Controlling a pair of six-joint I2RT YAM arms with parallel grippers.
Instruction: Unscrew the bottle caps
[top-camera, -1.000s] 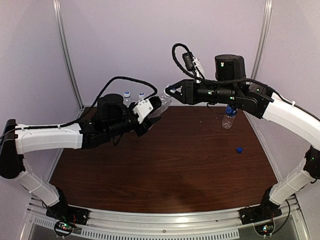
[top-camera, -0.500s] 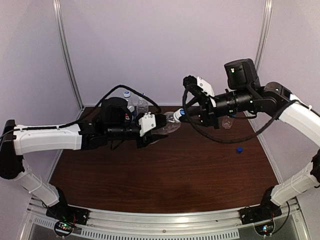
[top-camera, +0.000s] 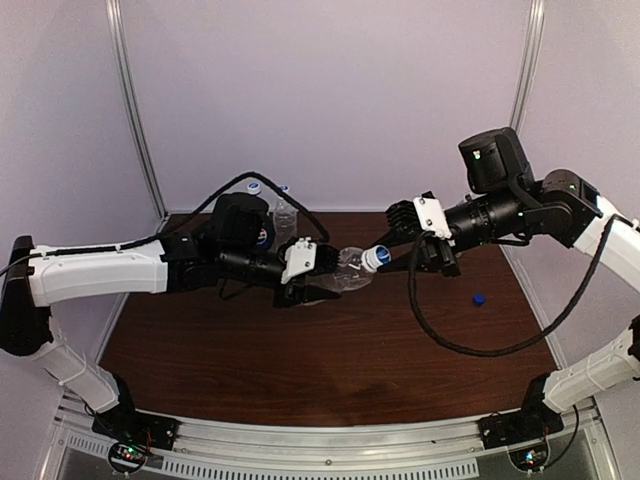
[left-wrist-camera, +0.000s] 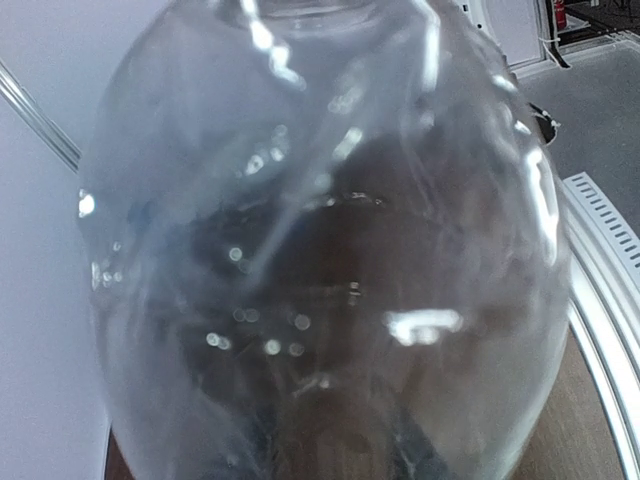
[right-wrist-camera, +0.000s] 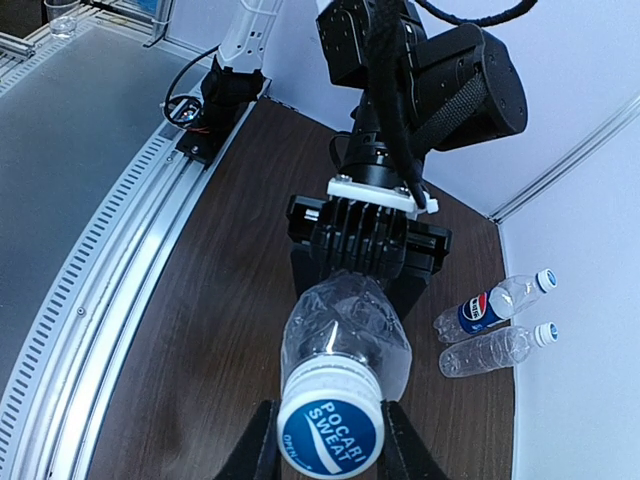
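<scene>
Left fingers (right-wrist-camera: 312, 272) clamp the clear bottle (top-camera: 347, 270) by its body, level above the surface (top-camera: 330, 350), neck aimed across. That looks set so the right fingers (right-wrist-camera: 400, 455) can pinch its white cap (right-wrist-camera: 330, 428) squarely for the twist. Three bottles in view, all capped: this one, the Pepsi bottle (right-wrist-camera: 480, 312) and a plain bottle (right-wrist-camera: 492, 350) at the back; one loose dark blue cap (top-camera: 479, 299) lies on the surface.

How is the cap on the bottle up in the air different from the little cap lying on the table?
The white cap has a blue middle with writing; the blue cap is dark blue all over. The white cap sits on its bottle, which the left gripper holds in the air; the blue cap lies loose on the table. The right gripper pinches the white cap; nothing touches the blue cap. Both are small and round.
</scene>
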